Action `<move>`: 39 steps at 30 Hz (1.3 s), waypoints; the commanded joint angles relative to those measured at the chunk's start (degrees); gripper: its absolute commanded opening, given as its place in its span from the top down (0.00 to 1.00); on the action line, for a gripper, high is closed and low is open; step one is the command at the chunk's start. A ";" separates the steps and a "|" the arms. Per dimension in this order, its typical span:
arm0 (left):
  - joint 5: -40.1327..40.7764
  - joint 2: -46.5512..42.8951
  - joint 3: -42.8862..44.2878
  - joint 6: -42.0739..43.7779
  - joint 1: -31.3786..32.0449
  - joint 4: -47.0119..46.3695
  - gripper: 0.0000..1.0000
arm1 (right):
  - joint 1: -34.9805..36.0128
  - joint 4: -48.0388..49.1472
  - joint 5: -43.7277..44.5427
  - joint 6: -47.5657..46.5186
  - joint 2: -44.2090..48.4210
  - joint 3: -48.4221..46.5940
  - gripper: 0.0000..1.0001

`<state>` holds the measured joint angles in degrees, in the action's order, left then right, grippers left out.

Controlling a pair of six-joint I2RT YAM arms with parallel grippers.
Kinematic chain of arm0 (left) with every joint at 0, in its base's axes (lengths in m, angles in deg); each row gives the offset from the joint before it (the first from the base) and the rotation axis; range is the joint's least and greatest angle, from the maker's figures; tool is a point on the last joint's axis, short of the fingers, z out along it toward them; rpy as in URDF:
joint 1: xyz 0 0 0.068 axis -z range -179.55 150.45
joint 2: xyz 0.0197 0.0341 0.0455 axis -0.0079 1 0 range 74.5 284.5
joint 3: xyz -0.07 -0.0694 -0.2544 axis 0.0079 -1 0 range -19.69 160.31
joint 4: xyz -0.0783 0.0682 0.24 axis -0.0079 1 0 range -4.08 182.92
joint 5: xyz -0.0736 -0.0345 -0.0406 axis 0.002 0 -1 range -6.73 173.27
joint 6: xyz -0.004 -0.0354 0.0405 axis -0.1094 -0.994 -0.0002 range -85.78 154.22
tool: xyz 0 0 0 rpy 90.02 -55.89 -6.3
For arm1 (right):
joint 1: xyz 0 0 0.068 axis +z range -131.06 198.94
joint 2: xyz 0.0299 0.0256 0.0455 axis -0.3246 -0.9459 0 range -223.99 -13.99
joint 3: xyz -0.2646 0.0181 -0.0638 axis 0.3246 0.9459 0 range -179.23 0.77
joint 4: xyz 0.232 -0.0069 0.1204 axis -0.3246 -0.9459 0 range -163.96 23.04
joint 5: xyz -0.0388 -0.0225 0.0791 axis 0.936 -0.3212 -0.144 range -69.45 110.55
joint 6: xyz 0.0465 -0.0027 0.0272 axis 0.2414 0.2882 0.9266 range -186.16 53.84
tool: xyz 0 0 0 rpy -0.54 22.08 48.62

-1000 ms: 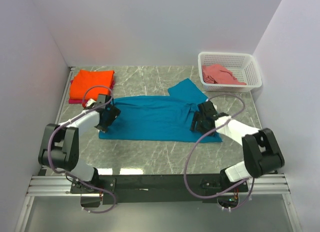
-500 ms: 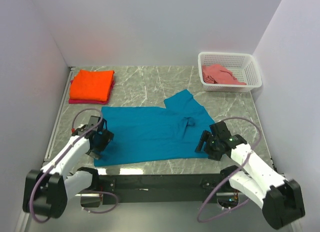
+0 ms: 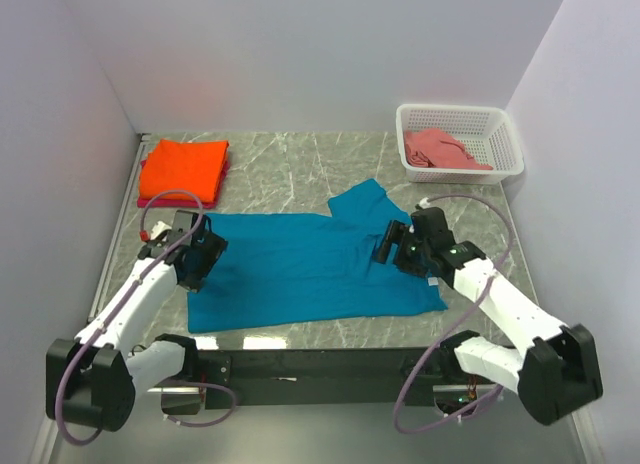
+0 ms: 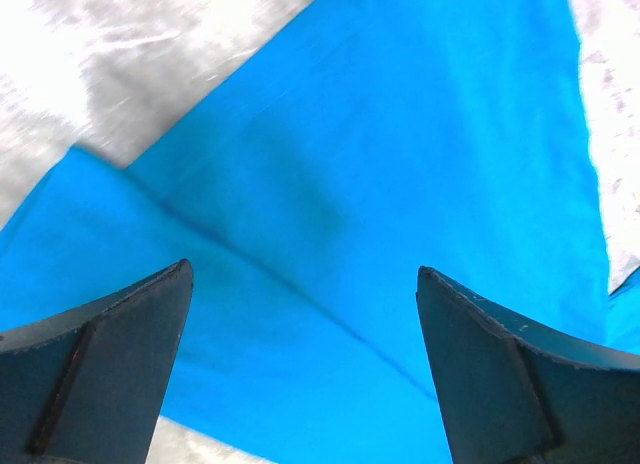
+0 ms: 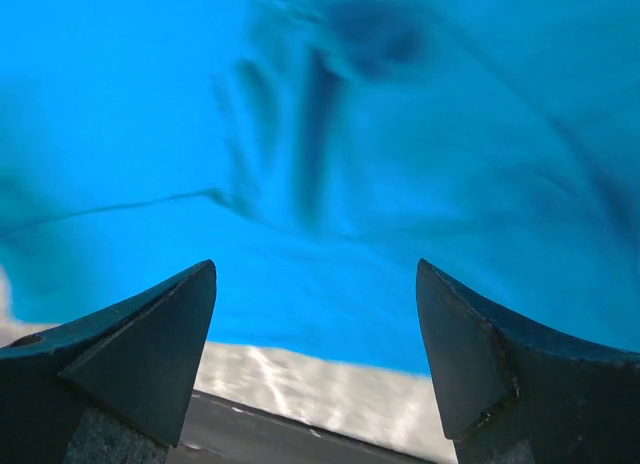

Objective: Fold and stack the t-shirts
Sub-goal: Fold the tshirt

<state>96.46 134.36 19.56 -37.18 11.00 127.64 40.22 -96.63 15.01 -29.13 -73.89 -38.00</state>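
Note:
The teal-blue t-shirt [image 3: 300, 269] lies spread flat across the middle of the table, one sleeve pointing to the back right. It fills the left wrist view [image 4: 330, 184] and the right wrist view [image 5: 400, 134]. My left gripper [image 3: 203, 256] is open and empty over the shirt's left edge. My right gripper [image 3: 392, 246] is open and empty over the shirt's right part, near a bunched crease. The folded bright orange t-shirt [image 3: 185, 169] lies at the back left on the magenta one [image 3: 150, 200]. The salmon-pink t-shirt [image 3: 440, 149] lies in the basket.
The white lattice basket [image 3: 505, 144] stands at the back right corner. White walls close in the table on three sides. The table's dark front edge [image 5: 250, 424] shows in the right wrist view beyond a strip of marble.
Both grippers have risen higher over the shirt. The shirt lies flat closer to the front edge than a second ago.

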 commanded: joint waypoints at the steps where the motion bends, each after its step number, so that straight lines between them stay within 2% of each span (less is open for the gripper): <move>1: 0.44 2.01 2.33 1.87 0.09 -4.87 0.01 | 2.09 15.68 -9.39 2.15 -4.76 0.71 0.13; 5: -1.06 4.04 1.71 3.10 0.00 -7.61 0.01 | 3.77 18.24 -5.80 2.43 -13.21 -2.98 0.12; 9: -0.18 6.24 2.33 3.63 -0.35 -6.03 0.01 | 3.77 20.35 0.42 3.39 -21.30 -6.05 0.12; 15: -0.45 4.75 0.22 3.63 -0.79 -6.91 0.01 | 3.16 27.47 4.39 3.83 -30.44 -11.06 0.12; 18: 1.12 3.52 0.39 3.55 -0.88 -6.12 0.01 | 2.98 26.52 9.39 3.39 -34.22 -16.07 0.12; 22: 4.03 1.85 1.01 3.46 -1.14 -3.75 0.01 | 2.54 19.75 15.11 1.38 -38.62 -23.89 0.12; 29: 7.11 2.45 3.81 4.33 -2.10 -3.74 0.01 | 2.54 14.03 16.09 -2.14 -38.89 -28.65 0.12; 32: 7.11 4.65 6.36 5.30 -2.81 -4.18 0.01 | 2.71 12.71 11.97 -5.81 -36.09 -28.39 0.12; 34: 7.02 6.40 7.42 5.74 -2.99 -4.27 0.00 | 4.12 11.40 8.11 -7.93 -33.98 -27.42 0.13; 36: 7.46 7.11 8.30 6.00 -3.16 -4.10 0.00 | 7.70 10.08 8.53 -9.87 -32.40 -25.76 0.13; 39: 8.08 7.82 8.74 6.35 -3.69 -4.18 0.00 | 12.90 6.74 14.92 -8.66 -32.91 -25.13 0.15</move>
<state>102.62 141.94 26.29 -32.39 7.92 123.72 47.54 -85.86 26.61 -35.92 -109.21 -64.07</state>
